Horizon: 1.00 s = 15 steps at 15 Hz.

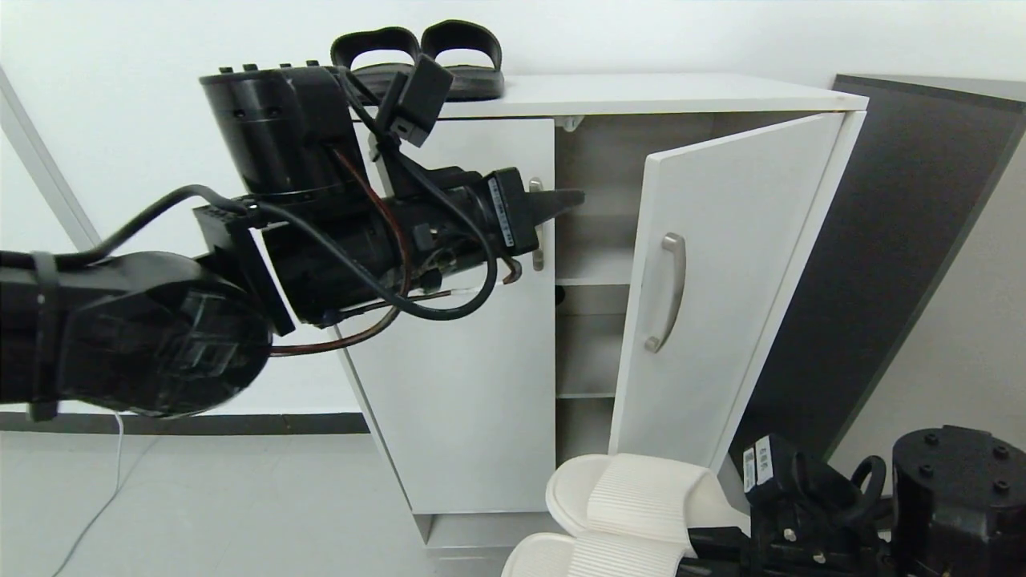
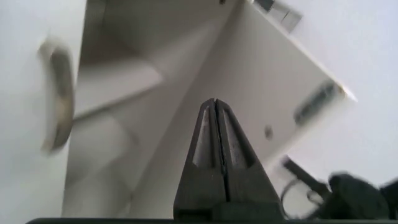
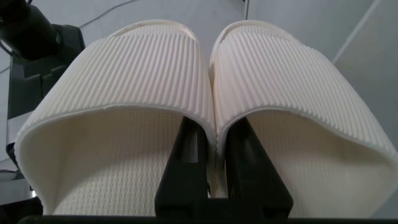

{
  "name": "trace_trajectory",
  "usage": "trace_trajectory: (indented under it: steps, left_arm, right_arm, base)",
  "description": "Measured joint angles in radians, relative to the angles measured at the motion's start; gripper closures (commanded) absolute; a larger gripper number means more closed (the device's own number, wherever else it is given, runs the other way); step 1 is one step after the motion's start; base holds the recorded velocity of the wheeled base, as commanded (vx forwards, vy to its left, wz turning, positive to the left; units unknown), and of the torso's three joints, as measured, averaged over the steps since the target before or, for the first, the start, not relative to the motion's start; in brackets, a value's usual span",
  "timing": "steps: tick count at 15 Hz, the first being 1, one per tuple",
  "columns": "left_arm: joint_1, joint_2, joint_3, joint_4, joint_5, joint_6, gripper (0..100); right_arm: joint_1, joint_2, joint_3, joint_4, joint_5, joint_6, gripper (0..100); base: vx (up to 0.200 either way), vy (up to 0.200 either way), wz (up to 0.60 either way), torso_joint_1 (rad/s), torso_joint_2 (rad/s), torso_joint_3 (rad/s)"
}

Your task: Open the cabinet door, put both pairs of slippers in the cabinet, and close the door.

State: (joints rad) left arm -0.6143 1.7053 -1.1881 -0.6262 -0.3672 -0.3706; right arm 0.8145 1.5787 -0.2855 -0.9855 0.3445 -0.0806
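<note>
White slippers [image 1: 641, 490] gripped below open door [image 1: 725, 272]; black slippers [image 1: 463, 50] atop cabinet [image 1: 657, 93].

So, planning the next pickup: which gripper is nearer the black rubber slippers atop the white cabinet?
Left. The left gripper sits at the white cabinet opening below the black rubber slippers; the right gripper is lower, holding ribbed white slippers.

light: bright, even, diffuse | shadows: cabinet [image 1: 593, 160] inside dim grey, soft shade inside slippers [image 3: 149, 81] | blur: left wrist view smeared, handle [image 2: 59, 99] and door [image 2: 267, 81] soft | head view: near left arm [image 1: 136, 336] in focus
</note>
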Motion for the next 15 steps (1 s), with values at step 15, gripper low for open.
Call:
trace_trajectory:
  steps: [15]
  left_arm:
    - [-0.217, 0.227, -0.159, -0.139, 0.006, 0.029, 100]
  right_arm:
    - [0.08, 0.005, 0.035, -0.003, -0.001, 0.0, 100]
  base:
    - [-0.16, 0.0, 0.0, 0.001, 0.0, 0.003]
